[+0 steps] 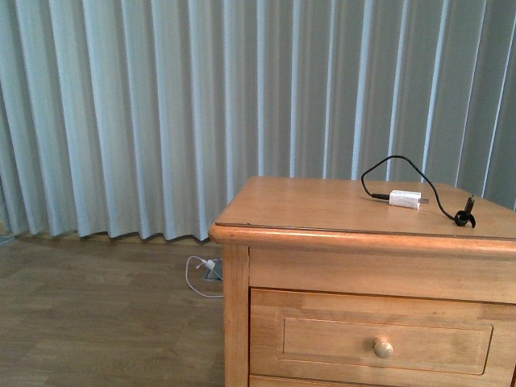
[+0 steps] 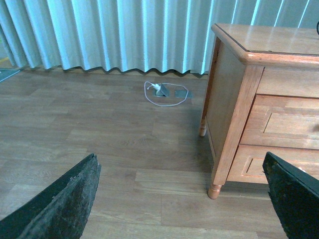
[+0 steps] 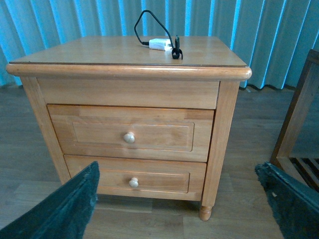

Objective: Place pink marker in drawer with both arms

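1. The curtain [image 1: 145, 113] hangs in pale pleats behind everything, reaching the wooden floor [image 2: 99, 139].
2. The cabinet [image 3: 129, 99] stands on that floor, with bare boards to its side and front in both wrist views.
3. The drawer [image 3: 130, 134], the upper one, is fully closed, its front flush, so its inside is hidden; the lower drawer [image 3: 133, 177] is closed too.
4. On the cabinet top, about midway between the back and front edges, lies a white charger plug [image 1: 405, 199] with its black cable [image 1: 395, 165] looping upward.
5. Left gripper [image 2: 184, 199]: fingers spread wide, nothing between them.
6. Right gripper [image 3: 177, 201]: likewise wide apart and empty.
7. The pink marker appears in no view.
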